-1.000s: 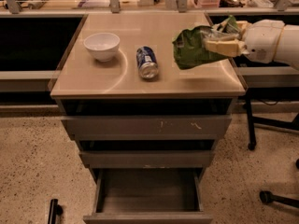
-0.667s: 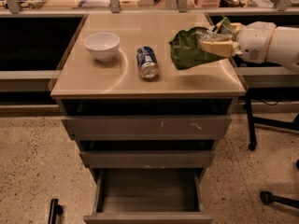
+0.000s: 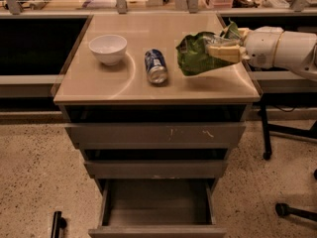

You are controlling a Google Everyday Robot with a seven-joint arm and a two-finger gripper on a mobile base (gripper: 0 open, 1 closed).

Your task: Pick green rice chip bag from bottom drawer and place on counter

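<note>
The green rice chip bag [image 3: 195, 56] (crumpled, bright green with pale patches) sits clamped in the gripper [image 3: 213, 44] over the right side of the glossy beige counter [image 3: 163, 90]; the bottom drawer [image 3: 157, 209] stands pulled open, grey inside.
</note>
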